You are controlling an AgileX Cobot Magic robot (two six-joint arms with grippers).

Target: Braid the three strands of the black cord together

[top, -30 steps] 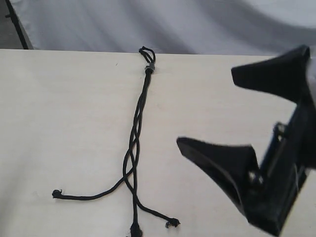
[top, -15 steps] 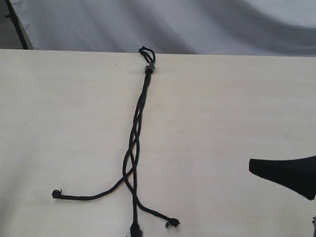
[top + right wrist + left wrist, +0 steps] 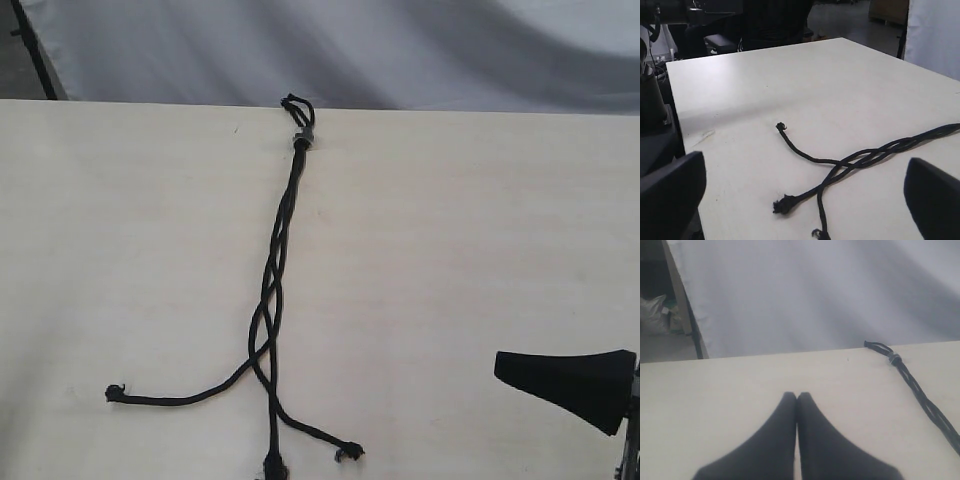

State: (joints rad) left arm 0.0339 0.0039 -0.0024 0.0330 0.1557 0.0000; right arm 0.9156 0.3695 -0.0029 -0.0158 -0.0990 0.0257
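- While the left gripper (image 3: 797,396) hovers over the pale table (image 3: 120,250) with its two dark jaws pressed together and nothing between them, the black cord (image 3: 283,230) lies off to one side, clear of it.
- The cord lies stretched along the middle of the table, with its small loop (image 3: 297,105) and grey clamp (image 3: 302,140) at the far edge, by the grey cloth (image 3: 420,50).
- From the clamp, the three strands (image 3: 268,310) run crossed over one another for most of their length, then part towards the near edge.
- One knotted end (image 3: 115,393) trails out to the left, a second knotted end (image 3: 350,452) bends right, and the third knotted end (image 3: 272,465) runs straight to the lower edge of the exterior view.
- The right gripper (image 3: 805,170) has its jaws spread wide and holds nothing; the loose ends lie on the table ahead of it, untouched.
- In the exterior view only one of its fingers (image 3: 565,380) shows, at the right, well apart from the cord.
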